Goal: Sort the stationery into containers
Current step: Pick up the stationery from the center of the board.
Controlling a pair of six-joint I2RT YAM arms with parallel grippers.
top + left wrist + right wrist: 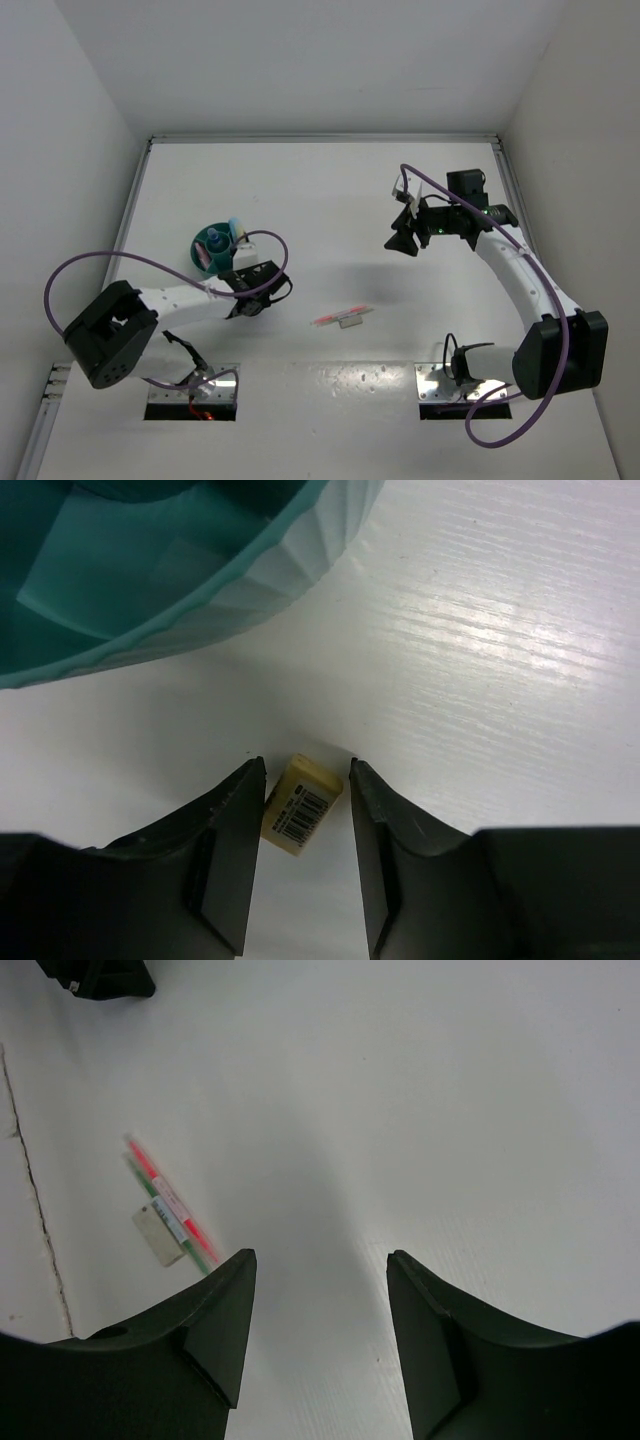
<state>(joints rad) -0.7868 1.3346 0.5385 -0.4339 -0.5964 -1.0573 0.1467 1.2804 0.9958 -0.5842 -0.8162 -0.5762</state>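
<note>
A round teal cup (214,249) with inner dividers stands left of centre and holds light-blue sticks and a pink piece. Its wall fills the top left of the left wrist view (250,570). My left gripper (248,292) is low over the table just beside the cup, open (306,770). A small beige eraser (300,805) with a barcode lies between its fingers, close against the left one. A thin red pen (340,316) lies mid-table with a small beige piece (351,322) beside it. My right gripper (404,243) hangs open and empty (320,1258) above the table.
In the right wrist view the red pen (165,1192) lies beside a thin green stick (150,1188) and the beige piece (158,1235), left of the fingers. White walls enclose the table on three sides. Purple cables loop from both arms.
</note>
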